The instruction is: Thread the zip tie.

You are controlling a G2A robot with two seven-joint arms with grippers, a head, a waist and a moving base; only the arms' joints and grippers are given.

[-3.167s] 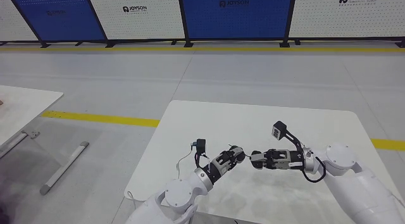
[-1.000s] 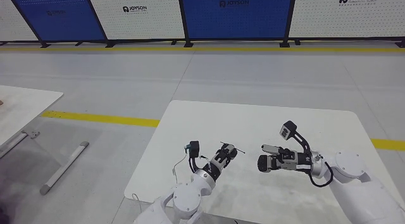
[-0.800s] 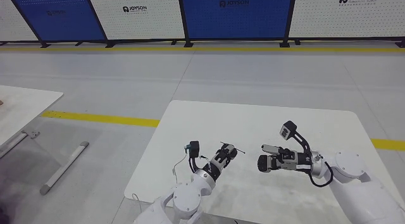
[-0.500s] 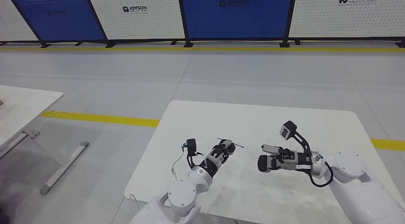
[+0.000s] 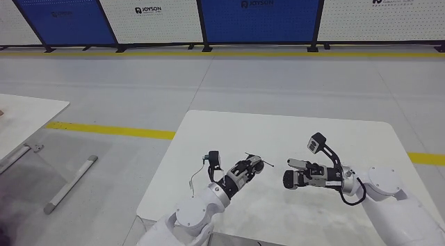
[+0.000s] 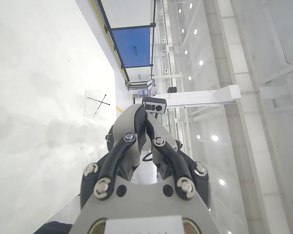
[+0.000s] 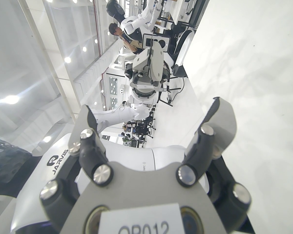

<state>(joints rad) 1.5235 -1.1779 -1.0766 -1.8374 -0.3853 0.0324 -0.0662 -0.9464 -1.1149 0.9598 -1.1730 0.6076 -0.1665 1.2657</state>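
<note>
the thin black plastic zip tie (image 5: 267, 163) juts from the left gripper (image 5: 256, 164), whose claw is pressed together on it, just above the white table (image 5: 313, 124). no closed loop shows, so the threading looks unfinished. the right gripper (image 5: 286, 176), its claw spread and empty, sits near, not touching.

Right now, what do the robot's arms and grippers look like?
Glossy white arms with rounded joints; a black cable loops along the right arm. The left gripper and right gripper each have pale grey fingers, black linkages, silver bolts and a printed white label.
</note>
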